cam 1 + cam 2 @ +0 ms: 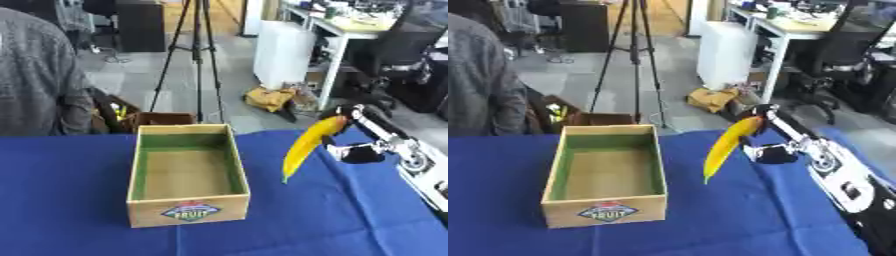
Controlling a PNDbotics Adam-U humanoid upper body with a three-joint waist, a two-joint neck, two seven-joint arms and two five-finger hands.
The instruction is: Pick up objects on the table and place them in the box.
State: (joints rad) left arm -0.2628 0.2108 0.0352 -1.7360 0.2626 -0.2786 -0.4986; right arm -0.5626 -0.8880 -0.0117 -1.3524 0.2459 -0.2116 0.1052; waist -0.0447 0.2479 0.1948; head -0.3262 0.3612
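A yellow banana (308, 144) hangs in the air above the blue table, its upper end held by my right hand (353, 131), whose fingers are curled round it. The banana slants down to the left, its tip just right of the wooden box (186, 207). The box stands open on the blue cloth, with a fruit label on its front and green inner walls; nothing shows inside it. My right arm comes in from the right edge. My left hand is not in either view.
The blue cloth (70, 200) covers the whole table. Beyond its far edge stand a tripod (197, 55), a person in a grey top (39, 75) at the far left, a white cabinet and an office chair.
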